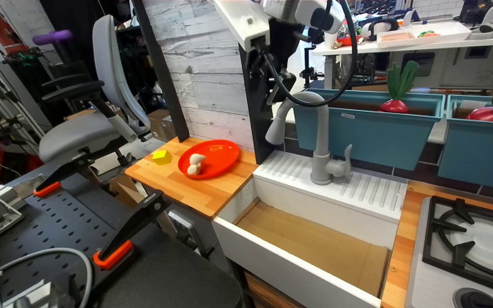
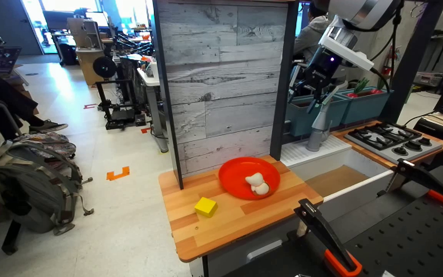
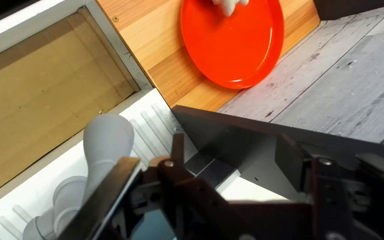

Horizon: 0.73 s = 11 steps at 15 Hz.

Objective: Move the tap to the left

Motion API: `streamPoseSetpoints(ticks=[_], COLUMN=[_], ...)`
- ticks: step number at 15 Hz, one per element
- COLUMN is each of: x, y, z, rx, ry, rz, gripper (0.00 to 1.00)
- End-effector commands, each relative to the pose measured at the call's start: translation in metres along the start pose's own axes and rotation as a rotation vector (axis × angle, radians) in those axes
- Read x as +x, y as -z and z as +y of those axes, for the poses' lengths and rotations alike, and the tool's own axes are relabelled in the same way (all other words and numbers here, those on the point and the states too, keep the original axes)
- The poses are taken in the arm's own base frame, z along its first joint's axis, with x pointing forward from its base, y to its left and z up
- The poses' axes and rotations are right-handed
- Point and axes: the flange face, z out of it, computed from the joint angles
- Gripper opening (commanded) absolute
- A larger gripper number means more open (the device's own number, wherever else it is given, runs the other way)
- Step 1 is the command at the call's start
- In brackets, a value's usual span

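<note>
My gripper hangs empty near a dark upright post at the back corner of the sink, its two fingers spread apart with nothing between them. Just beside it is the tap, a tall grey faucet bent like an upside-down U; I cannot tell whether the two touch. The tap stands upright on a ridged white ledge, and its nozzle reaches toward the red plate more than out over the sink. I take that side as left, looking from the dark perforated table, so I judge the turn mostly or wholly done. What seems to remain is a last nudge, if more swing is wanted, then backing clear.

The white sink has brown board on its floor. On one side, a wooden worktop carries the plate, a pale lumpy object lying in it, and a yellow block apart from it; on the opposite side is a gas hob. Behind the ledge are teal planters; a grey wood-look panel backs the worktop. Farther out, I find an office chair, a backpack on the floor and a partly hidden person
</note>
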Motion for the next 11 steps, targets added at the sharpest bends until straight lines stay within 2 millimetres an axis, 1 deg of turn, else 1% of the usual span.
streamPoseSetpoints(ticks=[1, 2, 4, 7, 8, 10, 11], x=[-0.031, -0.042, -0.068, -0.108, -0.074, -0.095, -0.1], y=[0.025, 0.035, 0.046, 0.051, 0.043, 0.046, 0.046], z=[-0.006, -0.007, -0.01, -0.011, -0.012, -0.014, -0.014], rx=[-0.024, -0.043, -0.079, -0.151, -0.11, -0.134, -0.135], ry=[0.085, 0.12, 0.206, 0.342, 0.265, 0.306, 0.313], rz=[-0.008, -0.004, -0.016, -0.081, -0.05, -0.071, -0.074], gripper=[0.99, 1.0, 1.0, 1.0, 1.0, 1.0, 1.0])
